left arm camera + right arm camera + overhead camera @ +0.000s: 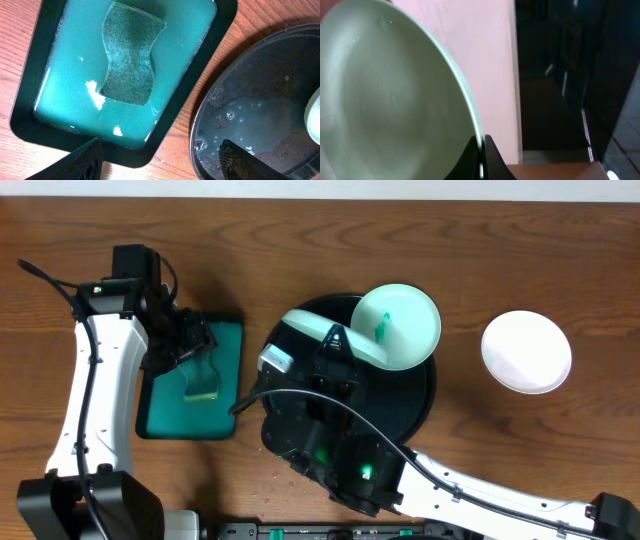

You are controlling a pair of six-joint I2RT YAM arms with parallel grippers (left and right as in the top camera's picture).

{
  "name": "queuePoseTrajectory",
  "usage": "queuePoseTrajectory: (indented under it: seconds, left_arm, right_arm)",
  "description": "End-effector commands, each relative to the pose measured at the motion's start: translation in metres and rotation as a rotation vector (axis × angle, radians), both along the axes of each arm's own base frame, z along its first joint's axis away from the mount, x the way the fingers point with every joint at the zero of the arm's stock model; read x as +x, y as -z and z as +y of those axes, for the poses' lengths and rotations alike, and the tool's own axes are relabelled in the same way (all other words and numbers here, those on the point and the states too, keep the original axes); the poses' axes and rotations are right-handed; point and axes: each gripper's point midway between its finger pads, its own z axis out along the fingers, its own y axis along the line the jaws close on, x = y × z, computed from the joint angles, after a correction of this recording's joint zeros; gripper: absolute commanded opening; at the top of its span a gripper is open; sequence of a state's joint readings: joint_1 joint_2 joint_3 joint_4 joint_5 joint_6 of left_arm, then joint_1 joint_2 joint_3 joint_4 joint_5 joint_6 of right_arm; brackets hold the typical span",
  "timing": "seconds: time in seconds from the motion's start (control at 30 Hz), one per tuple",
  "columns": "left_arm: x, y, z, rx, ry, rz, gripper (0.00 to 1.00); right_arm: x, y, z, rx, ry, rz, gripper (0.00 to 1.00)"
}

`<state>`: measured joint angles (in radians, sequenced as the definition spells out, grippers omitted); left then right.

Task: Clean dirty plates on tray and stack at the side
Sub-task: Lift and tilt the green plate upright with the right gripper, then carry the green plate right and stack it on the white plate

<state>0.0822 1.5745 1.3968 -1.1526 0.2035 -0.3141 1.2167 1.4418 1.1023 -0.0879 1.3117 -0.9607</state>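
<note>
Left gripper (pixel 161 162) hangs wide, sponge (pixel 131 55) ahead and below; best straddle its narrow waist squarely; right gripper (pixel 481 161) pinches mint plate (pixel 385 100) by rim.

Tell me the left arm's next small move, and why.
Probably lower the left gripper onto the sponge and close. Its fingers are open above the sponge, which lies loose in the teal tray's soapy water, while the right gripper holds the mint plate tilted by its rim, ready for wiping.
</note>
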Motion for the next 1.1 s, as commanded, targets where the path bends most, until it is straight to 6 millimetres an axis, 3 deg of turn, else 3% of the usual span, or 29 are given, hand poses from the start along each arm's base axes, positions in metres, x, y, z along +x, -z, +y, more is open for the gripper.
queuePoseTrajectory:
  seconds: [0.0, 0.1, 0.17, 0.23, 0.3, 0.43, 0.5, 0.63, 0.77, 0.83, 0.9, 1.07]
  left_arm:
    - [0.001, -0.006, 0.002, 0.015, 0.002, -0.02, 0.75]
    - [0.002, -0.006, 0.002, 0.015, 0.002, -0.02, 0.75]
    - [0.002, -0.006, 0.002, 0.015, 0.003, -0.022, 0.75]
    - [0.002, -0.006, 0.002, 0.015, 0.003, -0.02, 0.75]
    - [0.002, -0.006, 0.002, 0.014, 0.002, -0.023, 0.75]
    - [0.0, -0.006, 0.002, 0.014, 0.003, -0.012, 0.75]
    - [0.0, -0.006, 0.002, 0.014, 0.003, -0.013, 0.75]
    - [0.001, -0.006, 0.002, 0.014, 0.003, -0.016, 0.75]
    - [0.0, -0.006, 0.002, 0.014, 0.003, -0.012, 0.75]
    - [0.0, -0.006, 0.002, 0.014, 0.003, -0.012, 0.75]
    - [0.0, -0.006, 0.002, 0.014, 0.003, -0.012, 0.75]
    - [0.0, -0.006, 0.002, 0.014, 0.003, -0.013, 0.75]
  right_arm:
    - [-0.003, -0.006, -0.002, 0.039, 0.046, -0.032, 0.01]
    - [-0.005, -0.006, 0.008, 0.115, -0.002, -0.024, 0.01]
    - [-0.007, -0.014, 0.002, 0.156, 0.042, -0.062, 0.01]
    - [-0.002, -0.005, 0.006, 0.252, 0.012, -0.032, 0.01]
    - [0.009, 0.02, 0.002, 0.353, 0.005, 0.052, 0.01]
    - [0.009, 0.105, -0.004, 0.692, 0.062, 0.469, 0.01]
    - [0.011, 0.127, -0.012, 0.882, 0.161, 0.612, 0.01]
    - [0.021, 0.136, -0.015, 1.189, 0.267, 0.772, 0.02]
    - [0.038, 0.118, -0.024, 1.437, 0.267, 0.883, 0.01]
    - [0.052, 0.107, -0.043, 1.546, 0.29, 0.885, 0.01]
    - [0.068, 0.101, -0.077, 1.626, 0.358, 0.826, 0.01]
    - [0.086, 0.114, -0.189, 1.734, 0.667, 0.648, 0.01]
